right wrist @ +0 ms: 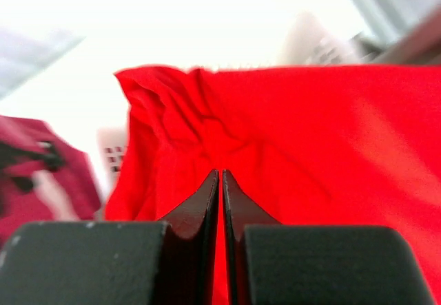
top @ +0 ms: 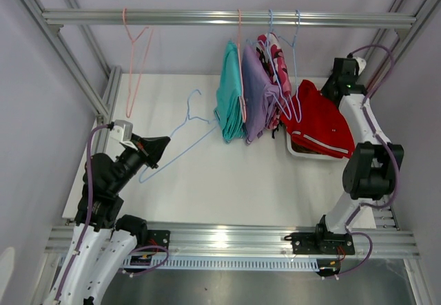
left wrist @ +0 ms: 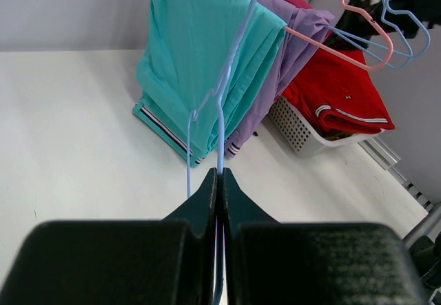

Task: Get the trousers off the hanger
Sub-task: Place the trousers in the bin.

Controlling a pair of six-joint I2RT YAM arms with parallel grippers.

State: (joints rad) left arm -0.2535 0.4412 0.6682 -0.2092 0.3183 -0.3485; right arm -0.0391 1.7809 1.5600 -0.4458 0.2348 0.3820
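My left gripper [top: 156, 149] [left wrist: 220, 173] is shut on the wire of an empty blue hanger [top: 187, 122] [left wrist: 222, 105], held off the rail over the table's left half. Teal trousers [top: 229, 102] [left wrist: 200, 57], lilac trousers [top: 258, 102] [left wrist: 279, 57] and pink camouflage trousers [top: 274, 56] hang on hangers from the rail. Red trousers [top: 318, 120] [right wrist: 310, 146] lie over a white basket [top: 295, 149], with brown cloth [left wrist: 337, 135] under them. My right gripper [top: 332, 86] [right wrist: 220, 173] is shut on the red trousers at their far end.
The aluminium rail [top: 172, 17] crosses the back. An empty pink hanger [top: 135, 57] hangs at its left. Two blue hangers [top: 286, 88] and a pink one [left wrist: 358, 36] hold the teal, lilac and camouflage trousers. Frame posts stand on both sides.
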